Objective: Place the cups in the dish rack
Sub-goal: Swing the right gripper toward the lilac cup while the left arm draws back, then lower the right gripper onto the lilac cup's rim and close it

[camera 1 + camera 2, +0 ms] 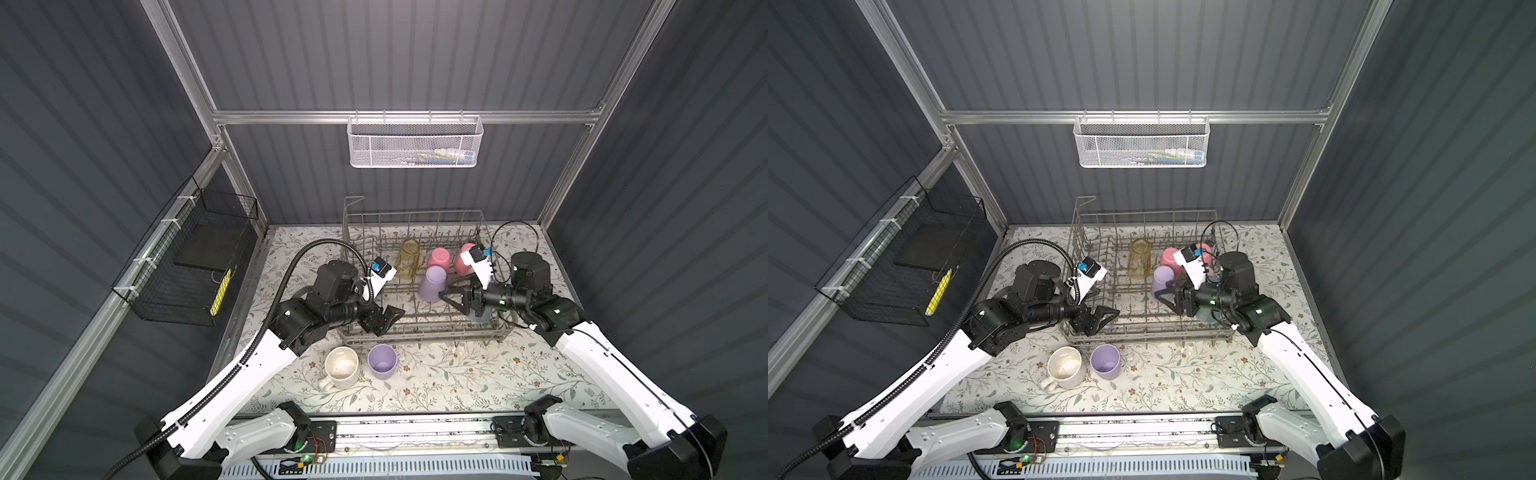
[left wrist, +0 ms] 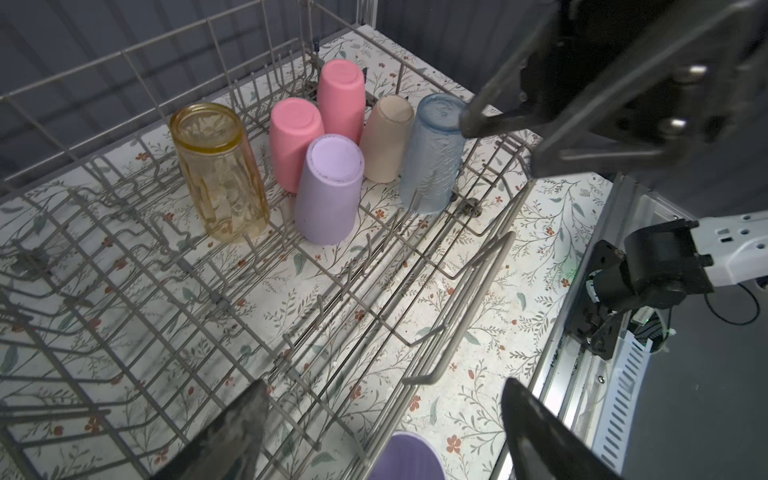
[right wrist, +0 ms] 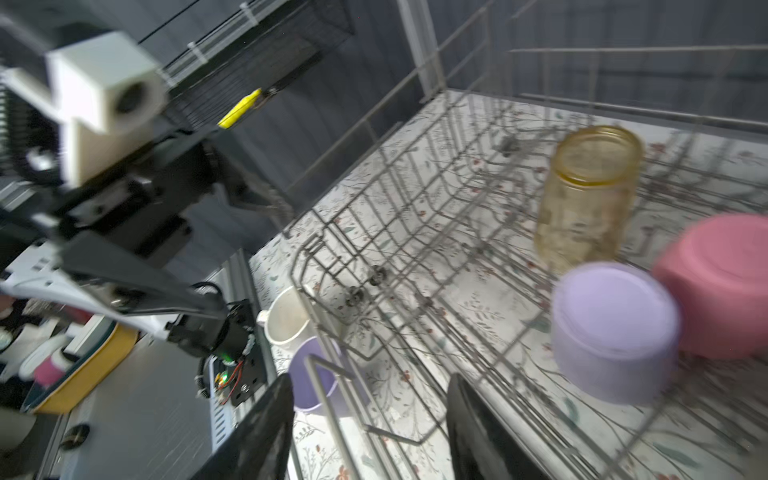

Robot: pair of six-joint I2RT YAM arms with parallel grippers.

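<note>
The grey wire dish rack (image 1: 415, 332) (image 1: 1142, 332) (image 2: 457, 307) holds upturned cups: a yellow tumbler (image 1: 408, 257) (image 2: 220, 174) (image 3: 586, 195), two pink cups (image 2: 295, 141) (image 2: 341, 95), a lilac cup (image 1: 433, 283) (image 2: 330, 191) (image 3: 615, 332), a beige cup (image 2: 386, 137) and a blue tumbler (image 2: 434, 153). On the table in front stand a cream mug (image 1: 341, 368) (image 3: 286, 316) and a second lilac cup (image 1: 382, 361) (image 2: 409, 457), both upright. My left gripper (image 1: 392, 320) (image 2: 384, 388) hangs open over the rack's front left corner. My right gripper (image 1: 449, 291) (image 3: 372, 380) is open and empty, just right of the racked lilac cup.
A black wire basket (image 1: 187, 266) hangs on the left wall and a white mesh basket (image 1: 415, 141) on the back rail. The rack's front left part holds only bare tines (image 2: 166, 270). A floral mat (image 1: 478, 382) covers the table in front of the rack.
</note>
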